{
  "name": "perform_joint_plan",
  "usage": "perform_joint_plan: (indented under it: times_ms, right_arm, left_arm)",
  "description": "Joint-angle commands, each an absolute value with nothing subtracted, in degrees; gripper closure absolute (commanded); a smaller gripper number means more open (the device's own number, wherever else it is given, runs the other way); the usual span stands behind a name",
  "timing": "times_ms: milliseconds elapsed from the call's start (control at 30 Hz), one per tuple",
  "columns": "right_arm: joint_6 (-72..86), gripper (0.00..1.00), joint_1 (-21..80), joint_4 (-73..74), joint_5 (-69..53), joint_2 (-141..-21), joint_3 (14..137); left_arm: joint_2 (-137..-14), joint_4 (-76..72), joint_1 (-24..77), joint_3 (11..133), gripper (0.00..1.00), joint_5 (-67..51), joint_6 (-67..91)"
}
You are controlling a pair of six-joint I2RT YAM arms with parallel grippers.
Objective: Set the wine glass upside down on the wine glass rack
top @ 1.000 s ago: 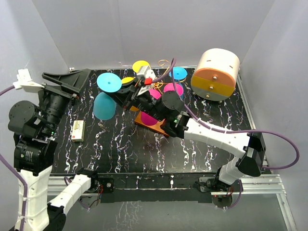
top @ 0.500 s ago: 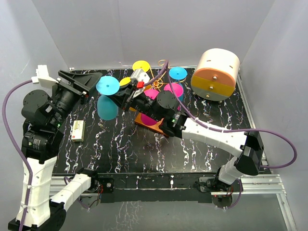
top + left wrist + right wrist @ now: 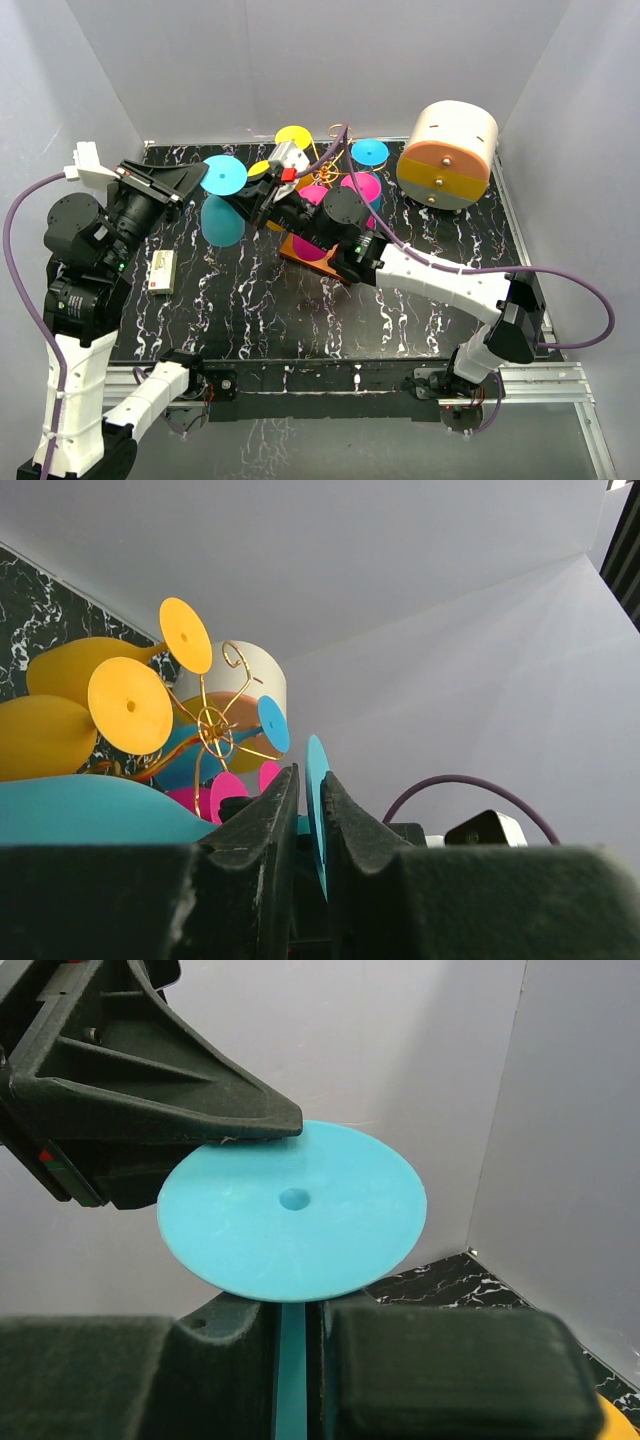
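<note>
The cyan wine glass lies sideways above the table, round foot towards the back and bowl towards the front. My right gripper is shut on its stem, with the foot just above the jaws. My left gripper is closed on the edge of the foot, which stands edge-on between the fingers; one of its fingers lies over the disc's rim. The wine glass rack, gold wire on an orange-brown base, stands just right of the glass.
Yellow, cyan and pink glasses hang on the rack. A round beige container with an orange band stands at the back right. A small box lies at the left. Grey walls close in the table.
My left arm has swung in from the left and its gripper has come onto the cyan foot. My right gripper has held the glass almost still, shifting slightly left.
</note>
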State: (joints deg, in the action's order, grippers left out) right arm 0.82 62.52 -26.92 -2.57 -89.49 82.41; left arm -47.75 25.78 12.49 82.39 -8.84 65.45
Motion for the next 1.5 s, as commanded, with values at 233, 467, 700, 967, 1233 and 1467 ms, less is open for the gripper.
perform_joint_plan:
  times_ms: [233, 467, 700, 967, 1233, 1467]
  right_arm:
    - [-1.65, 1.0, 62.75, -30.04, -1.37, -90.73, 86.9]
    - [-0.72, 1.0, 62.75, -30.35, -2.31, -91.16, 87.38]
    - [1.9, 0.57, 62.75, -30.82, -1.26, -86.67, 84.02]
    - [0.41, 0.34, 62.75, -23.9, -5.25, -75.28, 74.34]
    - [3.26, 0.32, 62.75, -14.67, -2.32, -61.0, 67.58]
    - [6.21, 0.31, 62.75, -8.98, 3.43, -50.97, 63.78]
  left_arm:
    - [-46.58, 21.06, 12.37, 78.83, 0.88, -11.29, 66.52]
    - [-46.42, 20.14, 12.31, 79.3, 1.0, -11.25, 65.12]
    - [-46.3, 21.61, 12.35, 82.69, 1.0, -4.71, 60.74]
    - [-48.62, 23.57, 12.37, 88.04, 1.0, 1.8, 50.93]
    - [-55.63, 23.44, 12.36, 92.83, 1.0, 1.61, 42.53]
    - [-64.66, 18.14, 12.38, 97.38, 1.0, -0.5, 39.91]
